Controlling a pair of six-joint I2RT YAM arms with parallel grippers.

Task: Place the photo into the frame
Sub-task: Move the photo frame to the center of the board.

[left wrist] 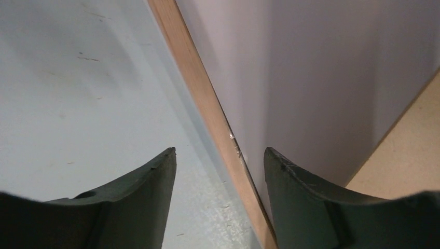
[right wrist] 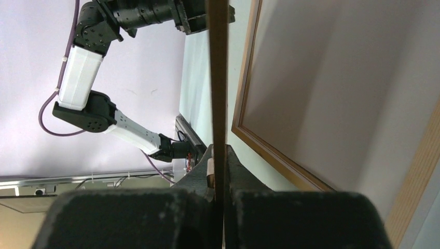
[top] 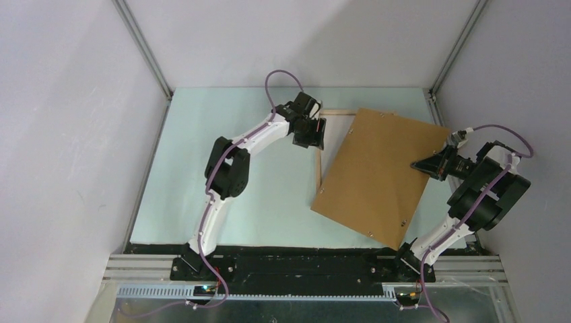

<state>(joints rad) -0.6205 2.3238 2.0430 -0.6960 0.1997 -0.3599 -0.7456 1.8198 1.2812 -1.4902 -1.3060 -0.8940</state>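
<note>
Pale green tabletop [top: 269,208] inside grey walls, with both arms at the large rectangular pale-wood picture frame [top: 318,168].
The left gripper [top: 311,134] is at the frame's far-left corner. Its fingers [left wrist: 150,176] are spread wide, one on either side of the frame's wood rail, and clamp nothing; can't tell if they touch it. The frame lies flat on the right half of the table, mostly covered, with only its far and left rails showing. A plain brown rectangular backing board [top: 377,175] sits skewed over the frame, overhanging its near side. The right gripper [top: 423,165], right of the frame, has its fingers closed tight on the board's right edge.
</note>
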